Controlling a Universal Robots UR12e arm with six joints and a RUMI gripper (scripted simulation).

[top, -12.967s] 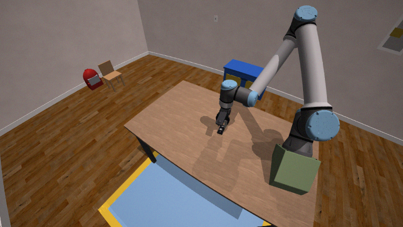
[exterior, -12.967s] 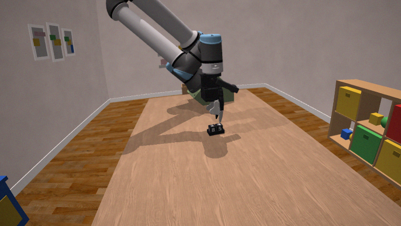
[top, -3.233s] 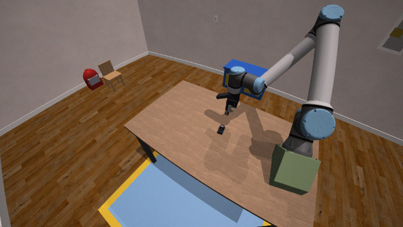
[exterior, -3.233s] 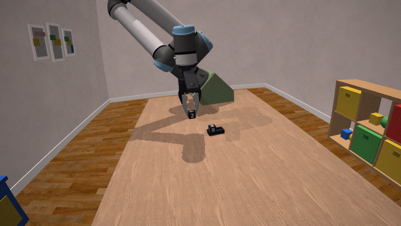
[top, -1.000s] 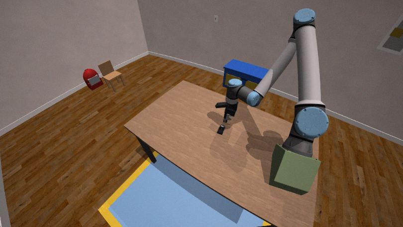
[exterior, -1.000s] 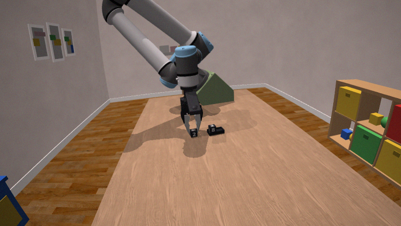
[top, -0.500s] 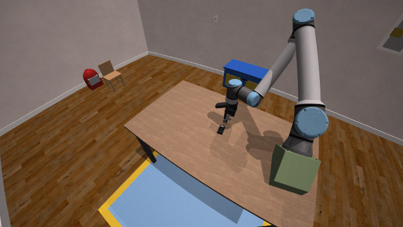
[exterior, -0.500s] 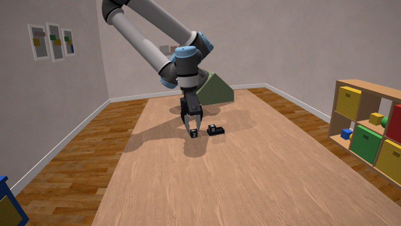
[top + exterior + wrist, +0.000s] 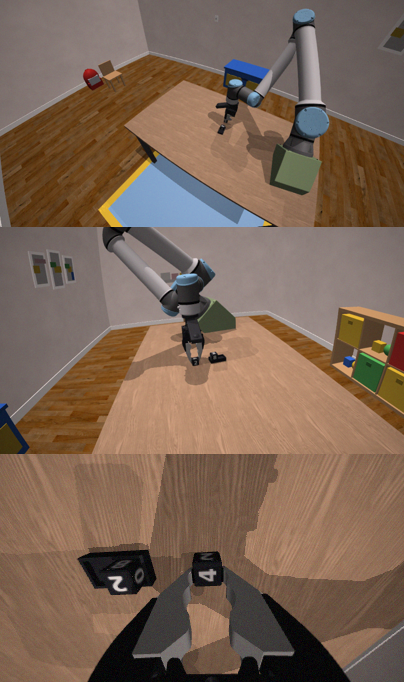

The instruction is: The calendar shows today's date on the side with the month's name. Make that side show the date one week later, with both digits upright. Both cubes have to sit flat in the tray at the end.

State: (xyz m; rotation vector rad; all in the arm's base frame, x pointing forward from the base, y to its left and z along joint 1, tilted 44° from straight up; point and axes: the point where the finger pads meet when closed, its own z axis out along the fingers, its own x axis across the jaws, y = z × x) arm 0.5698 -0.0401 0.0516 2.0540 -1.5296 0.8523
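Gripper [image 9: 194, 359]: pointing down over the wooden table [image 9: 240, 401], its two grey fingers pinching a small black cube [image 9: 206, 569] at their tips. The wrist view shows a white 4 on the face of this cube toward the camera; the exterior view shows a 2 on another of its faces.

Tray [image 9: 220, 358]: black, resting on the table just beside the held cube, apart from it.

Second cube [image 9: 213, 357]: seated in the tray. The exterior view reads an 8 on its side; the wrist view shows a 2 and a 0.

Top view: tray and cubes appear only as a small dark shape below the gripper [image 9: 226, 121]; digits are illegible.
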